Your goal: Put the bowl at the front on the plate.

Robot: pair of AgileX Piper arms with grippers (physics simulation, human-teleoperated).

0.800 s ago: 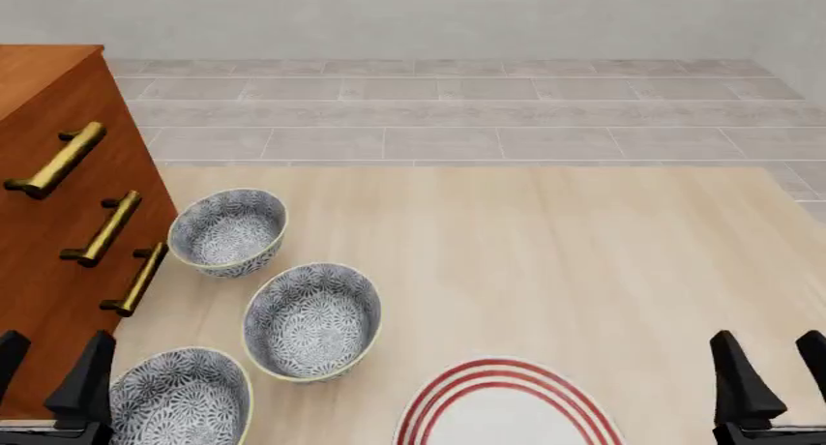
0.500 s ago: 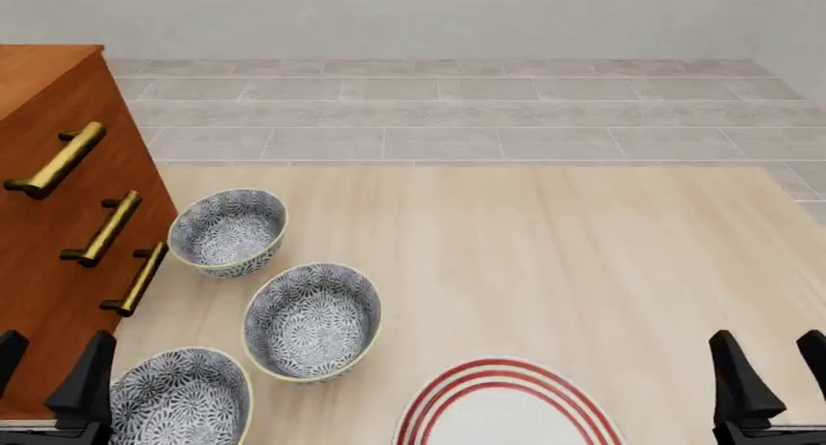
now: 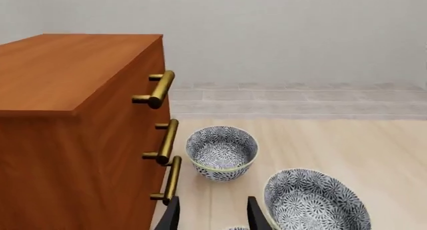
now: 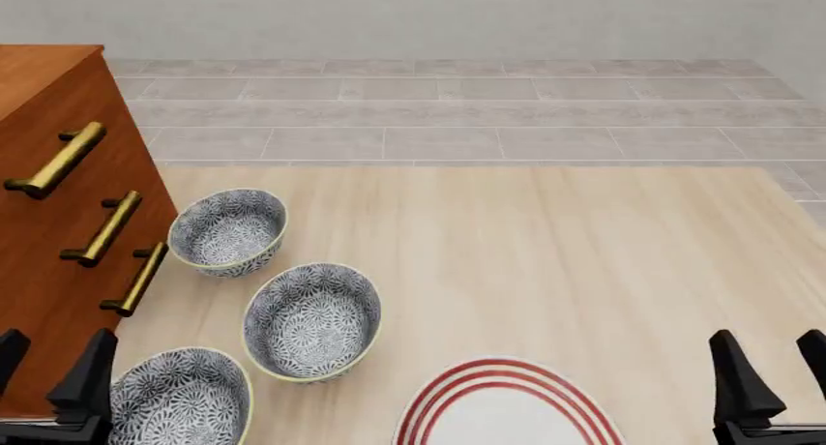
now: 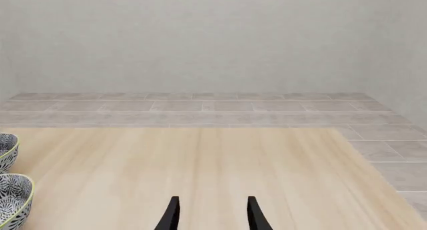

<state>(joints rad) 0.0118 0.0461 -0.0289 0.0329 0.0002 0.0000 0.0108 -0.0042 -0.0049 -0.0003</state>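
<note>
While front view shows plate point(image 4: 508, 411), wrist views don't.

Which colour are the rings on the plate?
Red: three concentric rings on the white plate, clearest in the front view.

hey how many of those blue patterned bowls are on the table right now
3, in a diagonal row beside the wooden cabinet: the far bowl, the middle bowl, and the near bowl by the left gripper, partly cut off by the frame edge.
</note>
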